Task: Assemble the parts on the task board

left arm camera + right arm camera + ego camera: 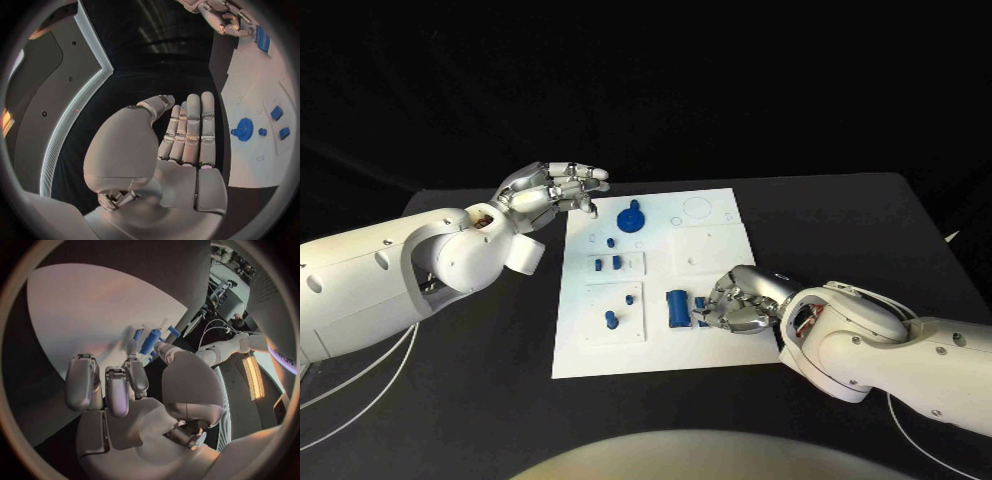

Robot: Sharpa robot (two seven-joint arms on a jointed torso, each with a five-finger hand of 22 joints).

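1. The board (711,345), a white plate, lies in the middle of the black table (473,400), its long side running away from the robot. It carries several raised white square tiles with holes, and a few drawn outlines near its far edge.

2. The right hand (733,303) rests over the board's near right part, fingers curled down, just beside a long blue bar (676,306). In the right wrist view the fingertips (132,347) sit close to the bar (149,341); I cannot tell whether they grip anything.

3. The left hand (557,188) hovers off the board's far left corner, fingers straight and together, holding nothing; the left wrist view shows the bare palm (187,150).

4. Judged step: the right hand is working on the bar, either seating or picking it. The next move likely calls for a firm pinch on the bar's sides and a straight lift or press, without nudging the neighbouring pieces.

5. The round blue disc (632,217) with a small knob sits near the far left; it shows in the left wrist view too (244,129).

6. Small blue pegs (607,264) stand in the left tiles, another pair lower down (612,320).
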